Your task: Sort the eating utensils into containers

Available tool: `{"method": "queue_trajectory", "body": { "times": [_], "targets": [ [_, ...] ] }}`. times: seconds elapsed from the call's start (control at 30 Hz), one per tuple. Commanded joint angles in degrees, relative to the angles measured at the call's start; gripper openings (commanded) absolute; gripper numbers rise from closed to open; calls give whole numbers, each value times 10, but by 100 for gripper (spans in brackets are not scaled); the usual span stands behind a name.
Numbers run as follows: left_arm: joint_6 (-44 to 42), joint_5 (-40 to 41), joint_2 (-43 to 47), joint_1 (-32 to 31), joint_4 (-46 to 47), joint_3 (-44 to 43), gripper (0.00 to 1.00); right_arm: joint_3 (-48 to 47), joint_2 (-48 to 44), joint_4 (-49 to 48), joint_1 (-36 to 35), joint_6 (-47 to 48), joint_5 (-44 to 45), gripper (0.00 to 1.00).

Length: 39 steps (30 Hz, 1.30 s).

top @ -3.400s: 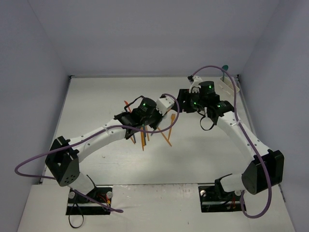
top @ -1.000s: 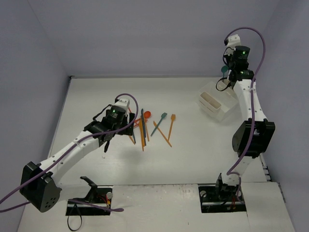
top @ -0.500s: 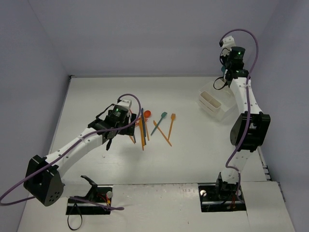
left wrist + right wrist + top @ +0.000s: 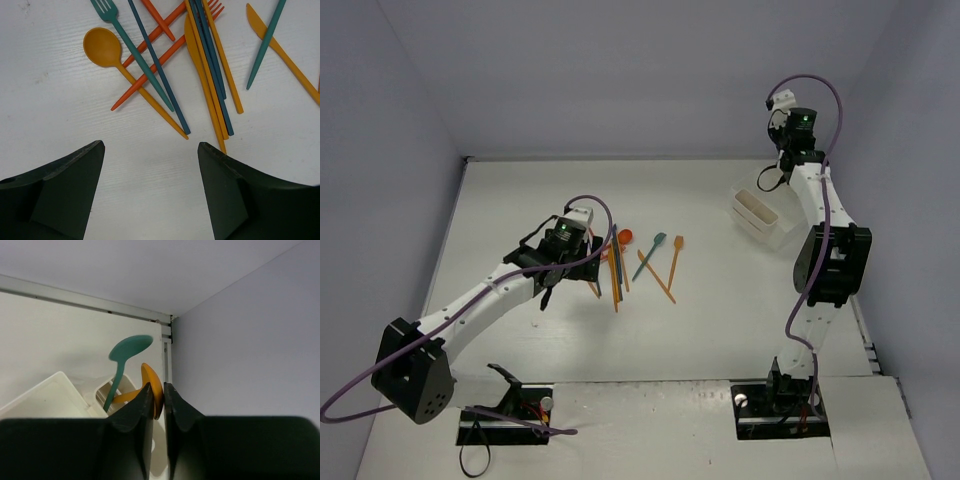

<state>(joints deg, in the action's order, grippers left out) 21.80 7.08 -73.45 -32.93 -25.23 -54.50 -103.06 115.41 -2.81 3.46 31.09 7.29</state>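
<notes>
Several eating utensils in orange, teal and dark blue lie crossed mid-table. The left wrist view shows an orange spoon, a teal fork and a dark blue handle among them. My left gripper hangs open just short of the pile, nothing between its fingers. The white containers stand at the back right. Above them, my right gripper is shut on the bowl of an orange spoon, whose handle reaches down into a bin. A teal spoon leans upright in that same bin.
A second white bin sits beside the one with the spoons. The right wall and the back corner of the enclosure are close to my right gripper. A teal spoon and an orange utensil lie right of the main pile.
My right arm has swung from mid-table up to the back right corner and edged left above the bins. The left arm moved left, came lower and opened its gripper.
</notes>
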Motion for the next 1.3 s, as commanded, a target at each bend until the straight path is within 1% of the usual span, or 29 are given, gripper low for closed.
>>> {"method": "queue_trajectory", "body": {
  "times": [0.0,0.23,0.37,0.53,0.63,0.73,0.8,0.9,0.97,1.03,1.1,1.17,1.2,1.27],
  "targets": [
    [17,-7,2,3,21,-11,72,15,-22,-32,3,-9,10,15],
    [28,-16,7,3,19,-3,72,13,-20,-25,-1,-9,9,16],
    [32,-18,16,4,17,4,72,9,-21,-24,-8,-8,5,26],
    [44,-17,20,3,15,8,72,-16,-15,-19,-23,-9,10,35],
    [53,-16,18,3,10,4,72,-21,-37,-17,-41,-14,15,44],
    [71,-10,11,3,5,-5,72,-11,-87,-16,-62,-47,7,51],
    [80,-8,3,3,4,-10,72,7,-114,-16,-70,-83,0,54],
    [107,-10,-32,3,1,-31,72,62,-185,-15,-81,-147,-17,56],
    [126,-5,-56,5,-8,-47,71,106,-236,-15,-83,-220,-29,57],
    [144,1,-84,16,-19,-59,66,153,-281,-15,-83,-270,-40,57],
    [168,-2,-99,35,-17,-63,57,210,-321,-16,-85,-314,-44,57],
    [198,-11,-110,55,-11,-60,52,281,-353,-15,-86,-348,-51,57],
    [199,-11,-116,61,-6,-60,51,282,-366,-15,-86,-358,-51,57],
    [219,-18,-126,68,2,-54,47,331,-402,-14,-86,-379,-73,57]
  ]
}}
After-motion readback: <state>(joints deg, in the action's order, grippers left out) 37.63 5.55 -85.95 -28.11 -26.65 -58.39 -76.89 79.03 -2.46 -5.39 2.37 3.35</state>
